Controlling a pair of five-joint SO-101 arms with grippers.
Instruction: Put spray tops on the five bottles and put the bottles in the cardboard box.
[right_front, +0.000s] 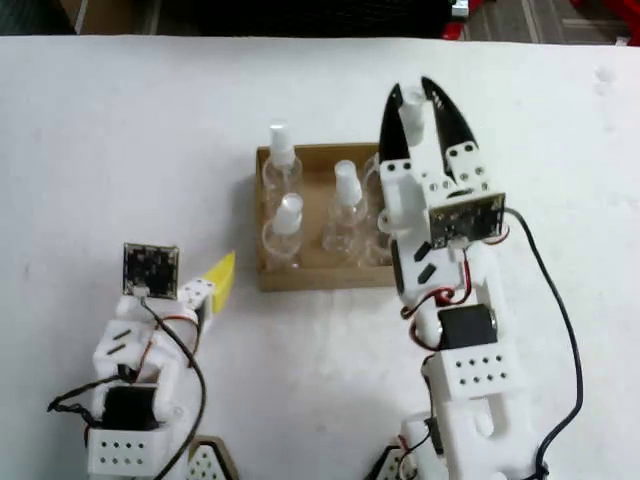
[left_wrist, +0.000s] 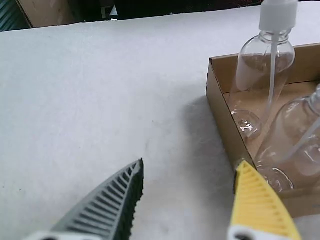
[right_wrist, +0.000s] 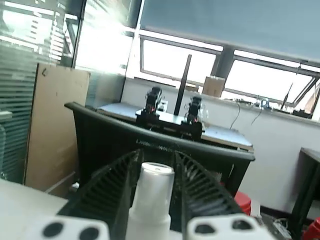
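Note:
An open cardboard box (right_front: 300, 278) lies mid-table. Three clear bottles with white spray tops stand in it: one at the back left (right_front: 281, 165), one at the front left (right_front: 286, 230), one in the middle (right_front: 345, 205). Part of another clear bottle (right_front: 378, 215) shows beside the right arm. My right gripper (right_front: 412, 88) hangs over the box's far right corner, its black fingers shut on a bottle's white spray top (right_wrist: 156, 185). My left gripper (left_wrist: 191, 162) is open and empty, low over the table just left of the box (left_wrist: 220, 105), near two of the bottles (left_wrist: 262, 75).
The white table stretches bare to the left of and behind the box. A dark edge and floor lie beyond the table's far side. Both arm bases and their cables (right_front: 560, 300) occupy the near edge.

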